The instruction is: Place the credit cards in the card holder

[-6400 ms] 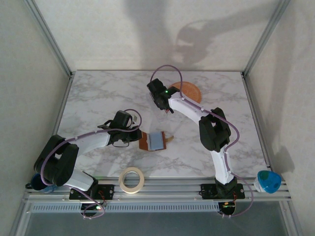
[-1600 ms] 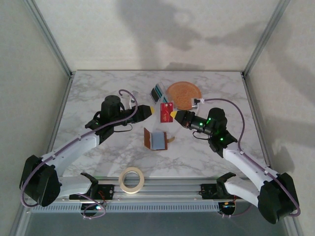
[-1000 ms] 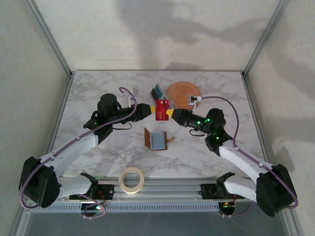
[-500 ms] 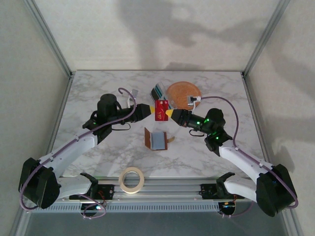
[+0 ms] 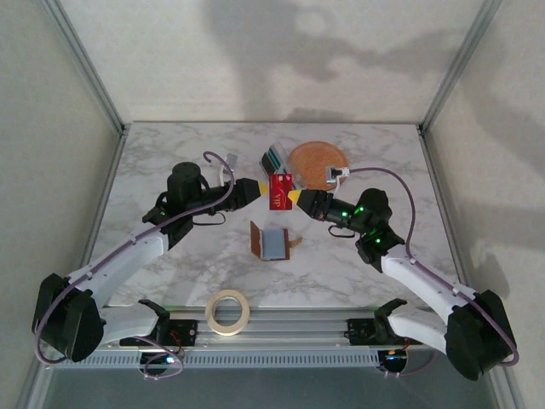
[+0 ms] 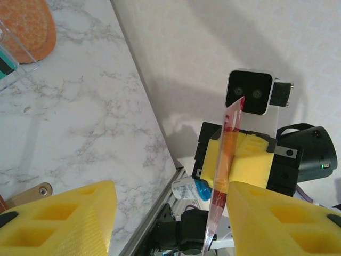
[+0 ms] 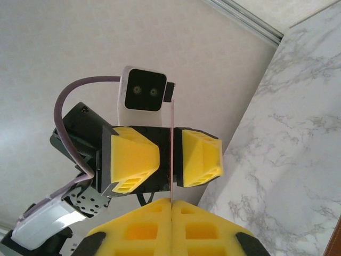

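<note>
The brown card holder (image 5: 255,239) lies open on the desk (image 5: 170,162) nearest the arms, with a blue-grey card (image 5: 273,243) against its inner face. Just beyond and above it, the right hand (image 5: 292,198) pinches a red card (image 5: 281,189) by one edge in mid-air. The left hand (image 5: 264,187) faces it, fingers spread on either side of the card without gripping. That hold is narrow, so a bump from a left finger, or a release before the left hand closes, could twist or drop the card. Farther off, teal cards (image 5: 272,159) sit in a clear sleeve (image 5: 266,154) beside an orange plate (image 5: 319,162).
</note>
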You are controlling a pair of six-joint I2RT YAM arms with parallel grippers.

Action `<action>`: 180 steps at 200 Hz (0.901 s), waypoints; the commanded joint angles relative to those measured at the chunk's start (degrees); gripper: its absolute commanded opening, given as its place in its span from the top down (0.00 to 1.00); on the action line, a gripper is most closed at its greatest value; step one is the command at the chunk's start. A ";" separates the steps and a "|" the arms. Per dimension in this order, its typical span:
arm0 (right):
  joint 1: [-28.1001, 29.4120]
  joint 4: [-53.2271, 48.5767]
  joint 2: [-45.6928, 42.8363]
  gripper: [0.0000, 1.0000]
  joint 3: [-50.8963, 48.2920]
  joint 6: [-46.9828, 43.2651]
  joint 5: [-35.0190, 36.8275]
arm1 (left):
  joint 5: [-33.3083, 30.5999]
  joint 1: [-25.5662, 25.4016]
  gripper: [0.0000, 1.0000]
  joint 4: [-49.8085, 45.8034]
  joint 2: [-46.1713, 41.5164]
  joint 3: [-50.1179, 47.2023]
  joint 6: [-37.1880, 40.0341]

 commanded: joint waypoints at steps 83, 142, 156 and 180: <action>-0.05 3.42 4.65 1.00 1.69 2.17 -1.00 | 3.93 0.10 0.41 5.98 1.32 -0.66 -1.78; -0.05 9.83 7.65 1.00 2.38 4.20 -4.57 | 5.31 -1.32 0.54 6.14 2.95 0.36 -1.17; -0.05 9.86 8.08 1.00 2.30 4.03 -4.73 | 5.58 -1.32 0.59 6.74 3.17 0.44 -1.46; -0.02 10.91 9.36 1.00 2.28 4.41 -5.03 | 6.55 -1.40 0.72 7.29 3.04 0.23 -2.33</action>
